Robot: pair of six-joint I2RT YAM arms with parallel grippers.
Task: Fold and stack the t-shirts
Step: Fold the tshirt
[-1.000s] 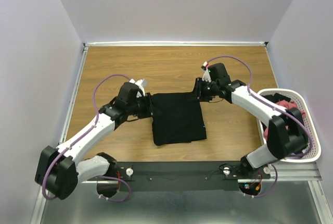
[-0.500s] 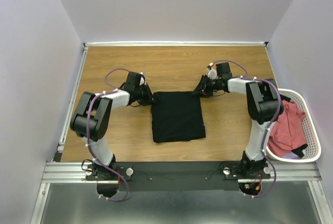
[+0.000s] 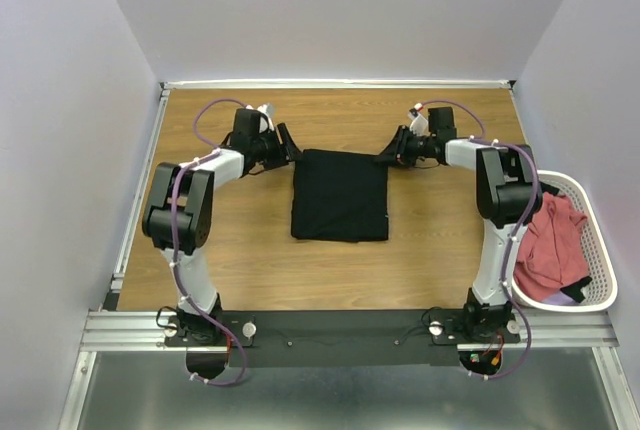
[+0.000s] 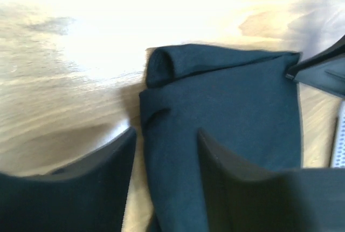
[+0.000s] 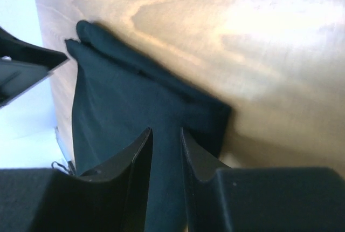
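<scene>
A black t-shirt (image 3: 340, 195) lies folded into a rectangle on the wooden table (image 3: 220, 250). My left gripper (image 3: 289, 147) sits at its far left corner. In the left wrist view this gripper (image 4: 166, 135) is open, astride the shirt's (image 4: 232, 102) left edge, one finger over wood and one over cloth. At the far right corner my right gripper (image 3: 389, 157) has its jaws drawn close in the right wrist view (image 5: 165, 132), with the black cloth (image 5: 118, 102) filling the narrow gap. A salmon-red t-shirt (image 3: 550, 240) lies crumpled in the basket.
A white mesh basket (image 3: 604, 268) stands at the table's right edge beside the right arm's base. White walls close in the table at the back and sides. A metal rail (image 3: 340, 325) runs along the near edge.
Both grippers slid away from the arm bases, dragging the black t-shirt toward the back of the table. The left gripper's jaws have since spread apart; the right gripper's gap has narrowed a little.
</scene>
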